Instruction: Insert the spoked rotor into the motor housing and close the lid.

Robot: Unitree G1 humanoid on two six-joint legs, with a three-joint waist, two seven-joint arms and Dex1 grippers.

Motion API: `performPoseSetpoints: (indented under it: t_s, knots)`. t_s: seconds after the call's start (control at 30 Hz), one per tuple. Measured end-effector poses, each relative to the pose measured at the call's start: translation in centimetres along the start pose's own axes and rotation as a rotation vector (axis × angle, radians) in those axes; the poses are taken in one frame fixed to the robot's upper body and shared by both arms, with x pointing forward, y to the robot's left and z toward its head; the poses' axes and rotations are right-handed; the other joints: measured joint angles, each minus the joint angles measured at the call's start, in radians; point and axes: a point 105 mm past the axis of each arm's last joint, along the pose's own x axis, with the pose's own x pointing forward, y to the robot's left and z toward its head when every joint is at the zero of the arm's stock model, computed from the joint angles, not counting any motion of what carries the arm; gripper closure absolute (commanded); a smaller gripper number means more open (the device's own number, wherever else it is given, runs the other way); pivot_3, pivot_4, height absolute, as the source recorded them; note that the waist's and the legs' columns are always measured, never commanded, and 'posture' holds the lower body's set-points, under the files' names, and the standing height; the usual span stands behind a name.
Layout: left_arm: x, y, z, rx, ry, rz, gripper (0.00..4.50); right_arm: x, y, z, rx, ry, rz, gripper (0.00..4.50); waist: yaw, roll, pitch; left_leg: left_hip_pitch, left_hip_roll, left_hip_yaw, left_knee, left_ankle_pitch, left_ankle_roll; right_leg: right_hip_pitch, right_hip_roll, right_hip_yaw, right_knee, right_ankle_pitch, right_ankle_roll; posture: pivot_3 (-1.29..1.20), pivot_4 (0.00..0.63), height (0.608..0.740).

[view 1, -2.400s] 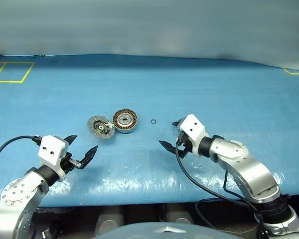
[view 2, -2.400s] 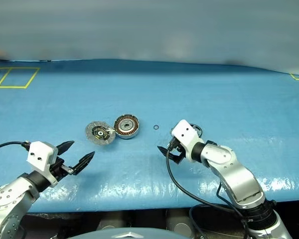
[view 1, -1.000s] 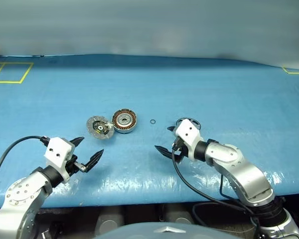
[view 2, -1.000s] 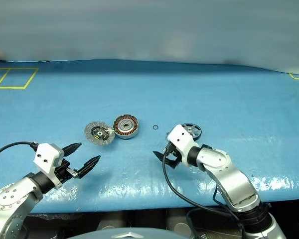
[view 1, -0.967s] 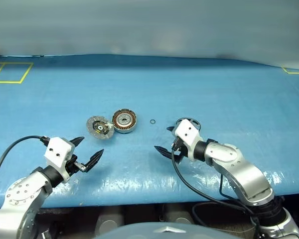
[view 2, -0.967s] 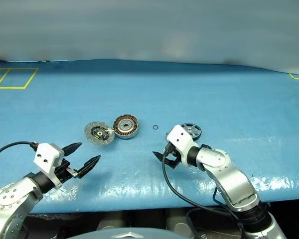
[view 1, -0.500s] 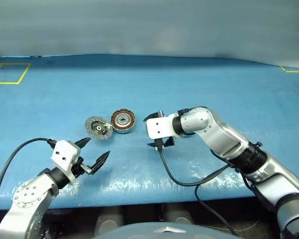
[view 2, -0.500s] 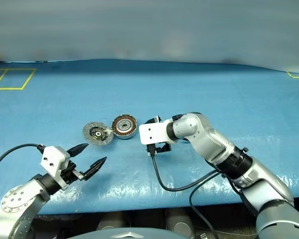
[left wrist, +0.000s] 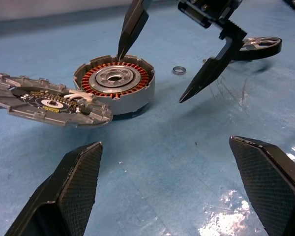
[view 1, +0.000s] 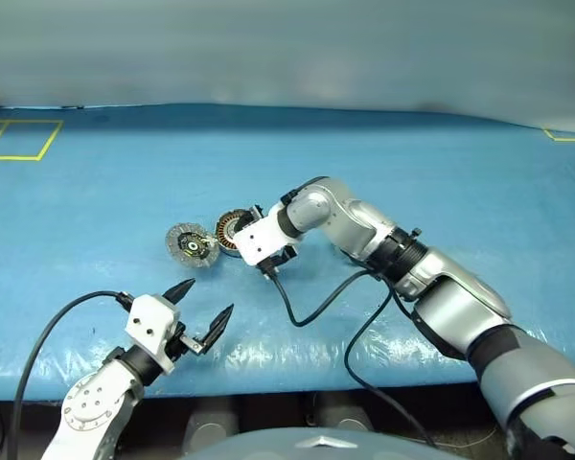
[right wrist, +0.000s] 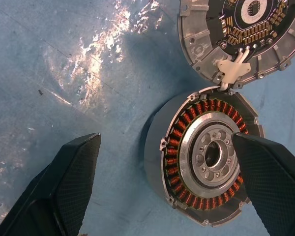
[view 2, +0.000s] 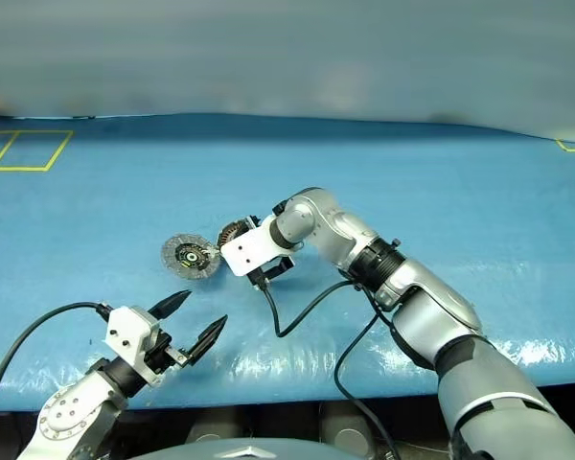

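Blue table (view 1: pixel 441 172) holds the drum (right wrist: pixel 201 152) beside its tilted lid (left wrist: pixel 49 101), right gripper (left wrist: pixel 169 64) straddling it unclenched, probably steadying; left gripper (view 1: pixel 203 309) empty, fingers apart.

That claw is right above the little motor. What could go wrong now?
One finger of the open right gripper hangs just over the copper windings of the motor housing and might scrape them. The lid rests against the housing, seemingly joined by white wires; a nudge could strain those.
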Motion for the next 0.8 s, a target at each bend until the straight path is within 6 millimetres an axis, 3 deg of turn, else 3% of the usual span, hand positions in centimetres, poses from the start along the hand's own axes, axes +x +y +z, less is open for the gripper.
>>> performPoseSetpoints:
  t_s: [0.63,0.73,0.8]
  knots:
    - [0.0,-0.5,-0.3,-0.013,-0.024,0.027,0.00,1.8,-0.4,-1.8,-0.015,0.078,0.094,0.02,-0.004,0.001,0.001,0.001,0.000,0.001,-0.001,0.000,0.000,0.000,0.000,0.000,0.001,0.000,-0.001,0.00,0.150,0.740]
    - [0.1,-0.6,-0.3,-0.017,-0.028,0.032,0.00,2.0,-0.4,-1.8,-0.017,0.085,0.103,0.66,-0.005,0.001,0.001,0.002,0.000,0.001,-0.001,0.000,0.000,0.001,0.000,0.001,0.001,-0.001,-0.001,0.00,0.150,0.740]
    - [0.1,-0.6,-0.2,-0.020,-0.031,0.034,0.00,2.2,-0.6,-1.7,-0.016,0.085,0.093,1.32,-0.006,0.001,0.001,0.003,0.000,0.002,-0.001,0.000,0.000,0.002,0.000,0.001,0.001,-0.001,-0.002,0.00,0.150,0.740]
